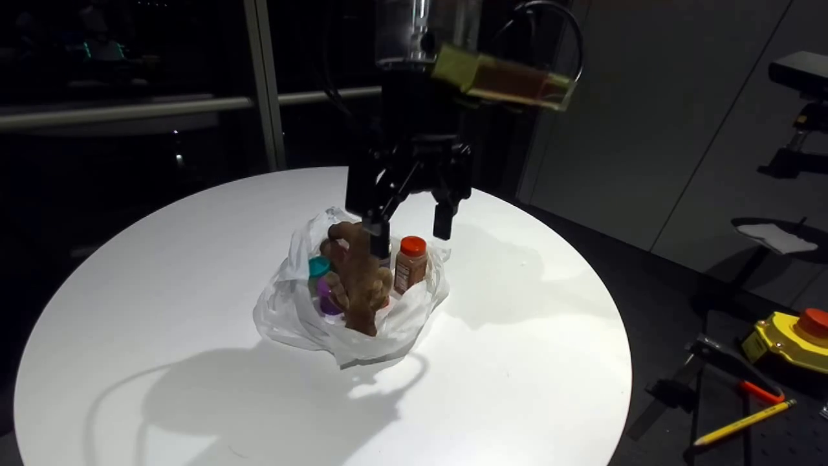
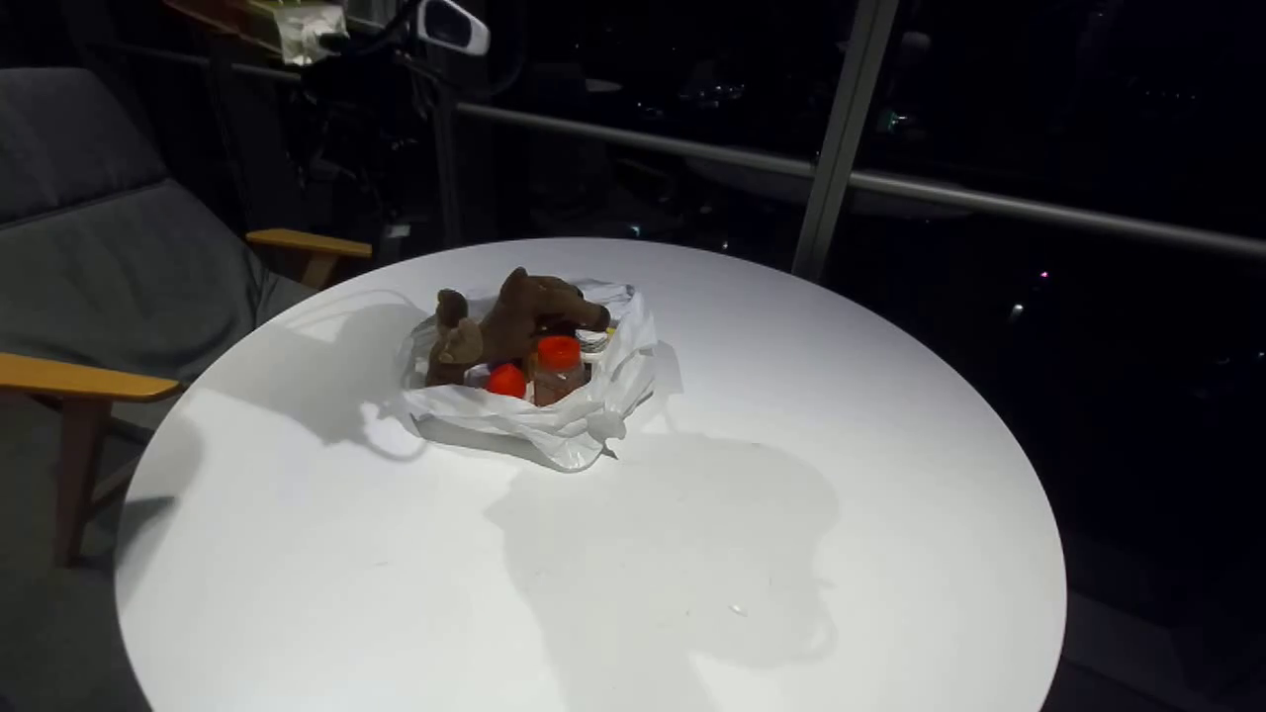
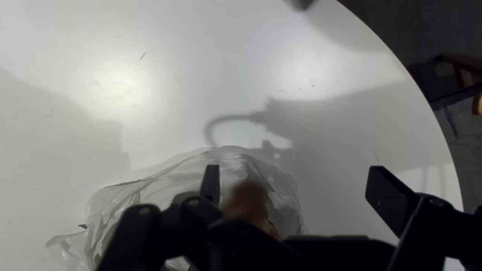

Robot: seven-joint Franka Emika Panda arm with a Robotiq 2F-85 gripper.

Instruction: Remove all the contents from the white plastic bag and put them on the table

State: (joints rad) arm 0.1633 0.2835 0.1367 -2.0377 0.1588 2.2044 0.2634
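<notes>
Farthest left from where I stand, a pale rail (image 1: 129,113) crosses dark glass (image 1: 162,175), behind the white plastic bag (image 1: 284,317) and well apart from it. The bag slumps open on the round white table (image 1: 162,278), its contents bunched inside. Within its left edge I spot a teal lid (image 1: 318,266) and, just below, a purple item (image 1: 328,303), partly covered. Across the bag's opening sprawls a brown plush toy (image 1: 359,275), lying over other things. Deeper in the bag, an exterior view gives me a bright red rounded object (image 2: 506,381) and a white item (image 2: 593,341) with dark marks I can't make out.

Higher than the bag, and overlapping its right half as I look, hangs the black gripper (image 1: 411,231), its 2 fingers (image 3: 211,184) spread wide apart and clear of the bag; in the wrist view, 1 lines up with the bag and 1 with the table outside it. Inside the bag's right wall a jar (image 1: 419,268) with a red lid (image 1: 413,245) stands nearly upright; its label (image 1: 402,275) carries lines of print too small to read.

Well right of the bag, off the table, are a yellow pencil (image 1: 744,424), a white sheet (image 1: 776,238) and a yellow box (image 1: 789,343) topped by a red button (image 1: 814,322); the dark marks on the pencil and box are illegible.
</notes>
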